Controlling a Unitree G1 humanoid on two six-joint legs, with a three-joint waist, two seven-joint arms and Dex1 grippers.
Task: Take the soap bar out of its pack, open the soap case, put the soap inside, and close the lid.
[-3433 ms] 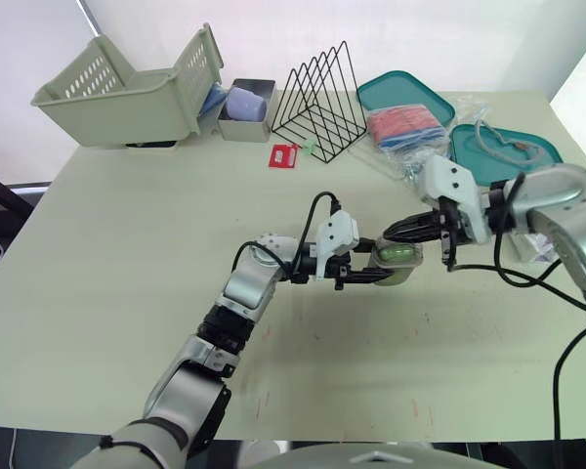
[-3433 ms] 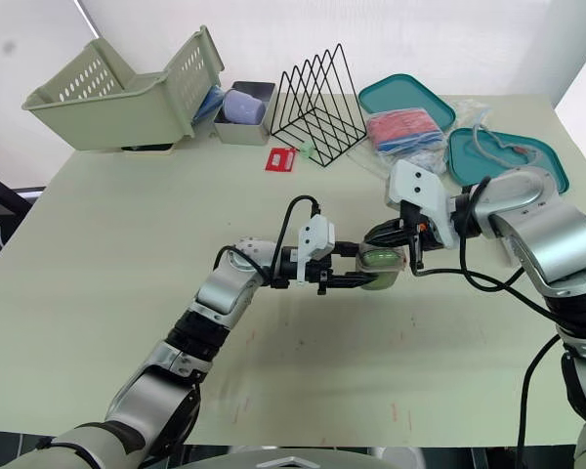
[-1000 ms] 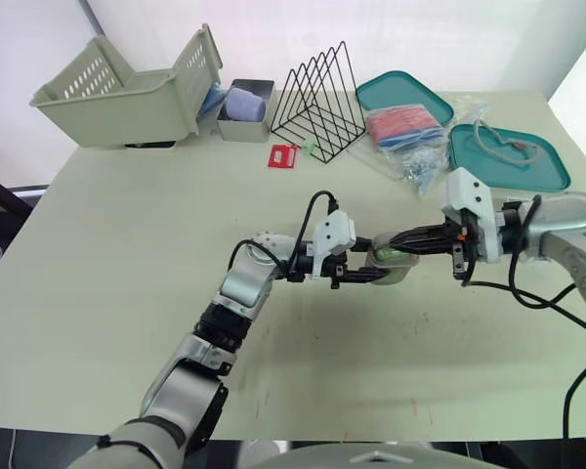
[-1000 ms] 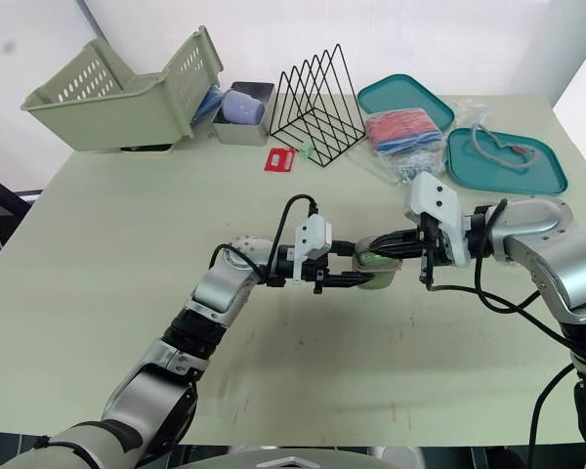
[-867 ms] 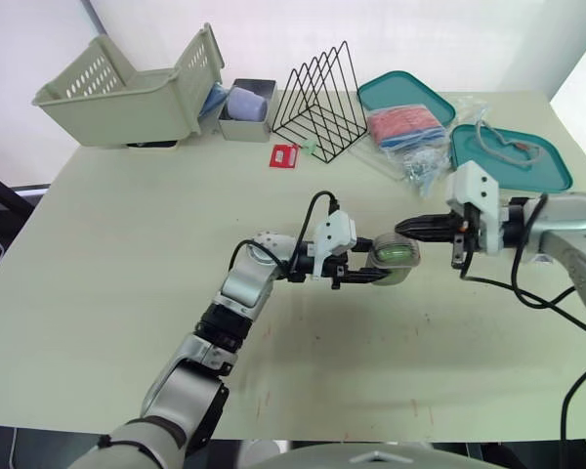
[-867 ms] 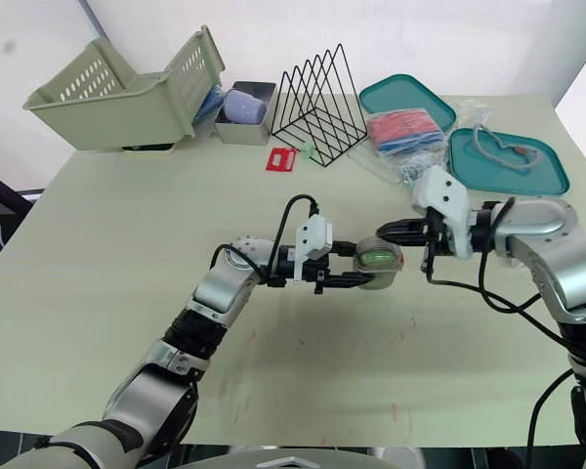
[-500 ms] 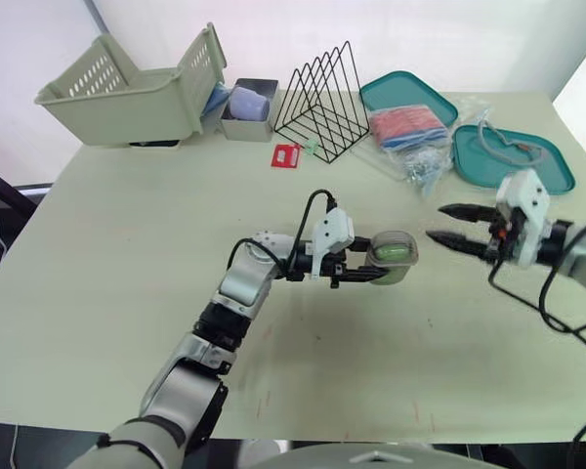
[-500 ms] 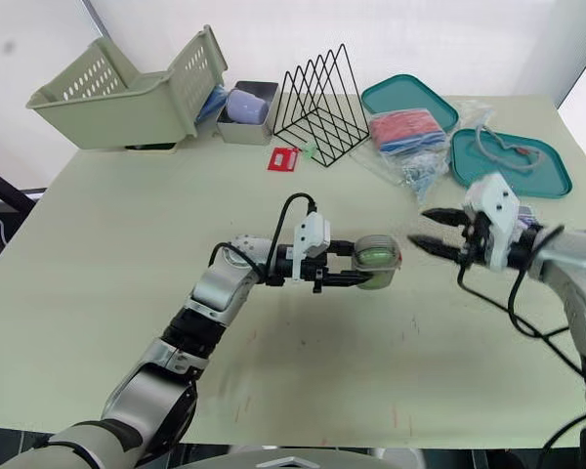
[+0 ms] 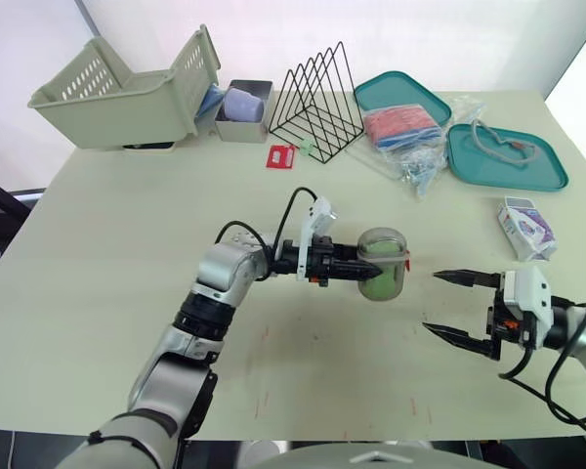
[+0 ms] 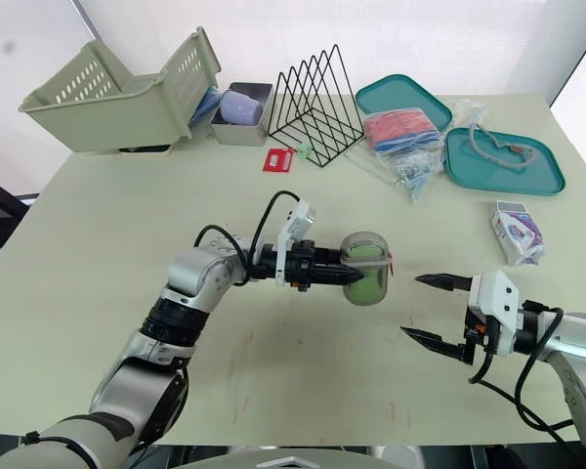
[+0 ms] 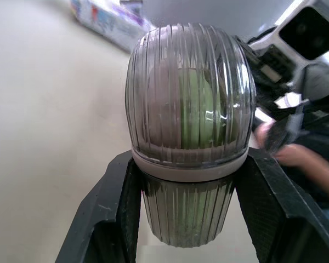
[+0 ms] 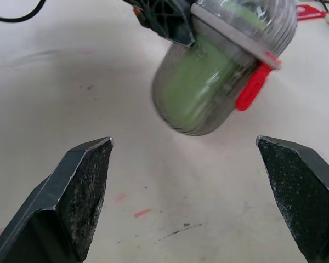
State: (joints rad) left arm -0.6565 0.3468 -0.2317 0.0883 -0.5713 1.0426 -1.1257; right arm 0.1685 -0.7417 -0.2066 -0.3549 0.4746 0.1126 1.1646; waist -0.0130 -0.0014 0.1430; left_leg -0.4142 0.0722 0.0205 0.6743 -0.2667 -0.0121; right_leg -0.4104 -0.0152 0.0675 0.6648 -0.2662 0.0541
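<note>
Left pincer is clamped on the soap case. Its two black fingers press on either side, right at the pale seam where the ribbed dome lid meets the base. A grip at the seam looks deliberate, since it steadies both halves at once and keeps the lid from lifting. The case appears to be held just clear of the worktop and tipped a little, judging by the shadow beneath it in the right wrist view.

The green soap shows through the clear wall, so it is already inside. The lid looks seated all round, though whether it has fully clicked shut cannot be told. A red tab juts from the seam on the side away from the left pincer, facing the right one. It is probably the catch.

Right pincer is empty, with its fingers spread wide apart. It sits low over the worktop and points at the case, with bare surface between its tips and the case. That spacing leaves the case free to be set down.

The pack lies beyond the right pincer toward the back of the table, well apart from the case. Judged from this, the task is nearly finished, and what remains is likely placing the case on the worktop.
</note>
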